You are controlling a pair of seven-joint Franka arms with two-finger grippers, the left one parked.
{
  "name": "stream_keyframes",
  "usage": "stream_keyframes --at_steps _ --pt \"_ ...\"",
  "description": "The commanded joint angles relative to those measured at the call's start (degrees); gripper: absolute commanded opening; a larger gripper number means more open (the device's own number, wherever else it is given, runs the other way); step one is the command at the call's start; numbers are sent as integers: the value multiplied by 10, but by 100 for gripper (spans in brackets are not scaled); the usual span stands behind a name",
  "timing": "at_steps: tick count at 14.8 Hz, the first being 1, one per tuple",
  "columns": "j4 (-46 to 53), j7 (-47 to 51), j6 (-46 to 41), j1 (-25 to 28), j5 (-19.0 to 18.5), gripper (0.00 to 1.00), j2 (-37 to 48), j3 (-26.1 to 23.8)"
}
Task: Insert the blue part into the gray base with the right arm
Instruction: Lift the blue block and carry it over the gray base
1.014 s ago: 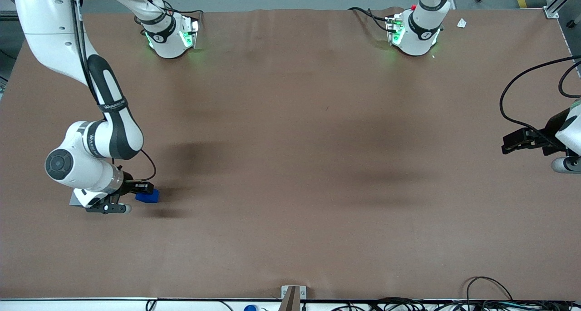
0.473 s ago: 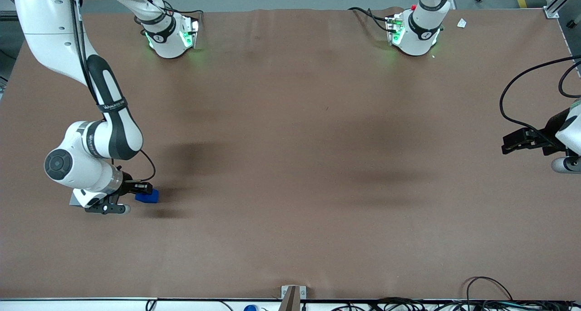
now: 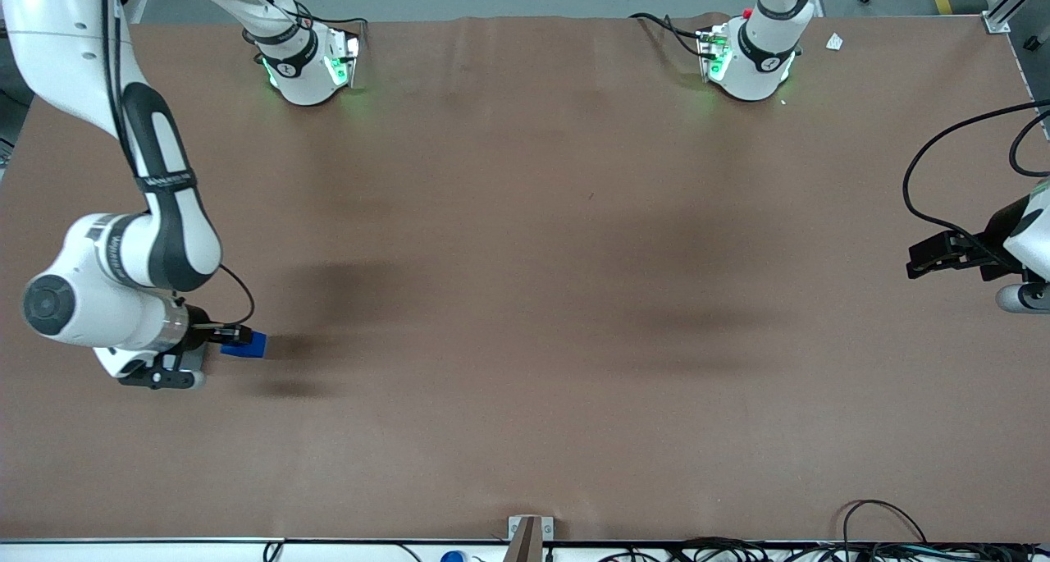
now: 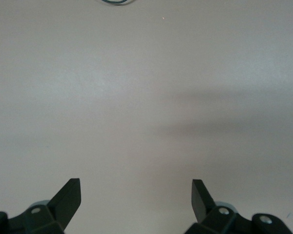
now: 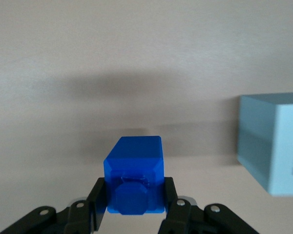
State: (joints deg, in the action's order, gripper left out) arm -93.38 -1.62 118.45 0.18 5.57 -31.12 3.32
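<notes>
My right arm's gripper point(image 3: 236, 343) is shut on the blue part point(image 3: 246, 345) and holds it well above the table, near the working arm's end. In the right wrist view the blue part point(image 5: 136, 161) sits clamped between the two black fingers point(image 5: 98, 197) of the gripper point(image 5: 134, 197). The gray base point(image 5: 276, 141) stands on the table beside the held part, apart from it, with only part of its side and top showing. In the front view the base point(image 3: 195, 354) is mostly hidden under my wrist; only a gray sliver shows.
The brown table mat point(image 3: 525, 299) stretches wide toward the parked arm's end. Both arm bases point(image 3: 308, 66) stand at the table edge farthest from the front camera. A small bracket point(image 3: 529, 533) and cables lie at the edge nearest it.
My right arm has moved up a little, carrying the blue part along. The wrist still covers most of the gray base, as it did before.
</notes>
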Motion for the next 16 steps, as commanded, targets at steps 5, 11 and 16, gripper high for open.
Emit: stream_keyframes --at_steps 5,11,16 --pt "33 -110 -46 -77 -5 0 17 -5" --pt "39 -152 -41 -113 -6 0 10 -5" --pt "51 -151 -39 -137 -6 1 -7 -5"
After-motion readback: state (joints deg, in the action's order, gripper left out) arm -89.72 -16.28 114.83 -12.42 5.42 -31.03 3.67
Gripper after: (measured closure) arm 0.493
